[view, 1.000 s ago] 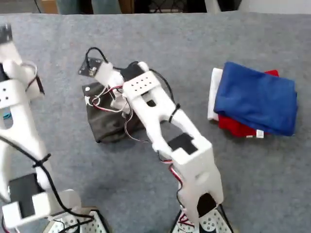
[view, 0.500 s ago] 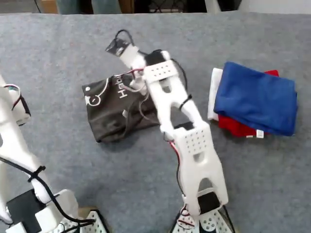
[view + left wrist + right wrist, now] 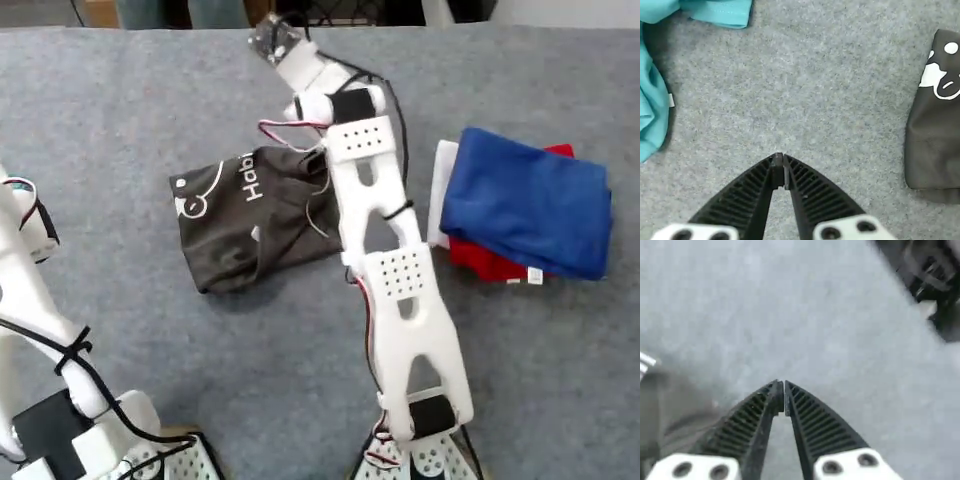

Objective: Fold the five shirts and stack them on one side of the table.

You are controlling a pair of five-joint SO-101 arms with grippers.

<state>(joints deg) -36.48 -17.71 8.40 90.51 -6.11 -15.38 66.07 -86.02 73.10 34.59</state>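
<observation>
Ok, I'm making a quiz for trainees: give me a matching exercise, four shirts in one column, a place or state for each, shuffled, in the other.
1 blue shirt
2 black shirt
3 red shirt
4 teal shirt

A rumpled, unfolded
B top of the stack
C in the stack, beneath blue
D lying alone, white print up

Pairs: 1-B, 2-D, 3-C, 4-A

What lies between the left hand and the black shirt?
Bare grey table cover, in the left wrist view, separates the shut left hand from the black shirt.
</observation>
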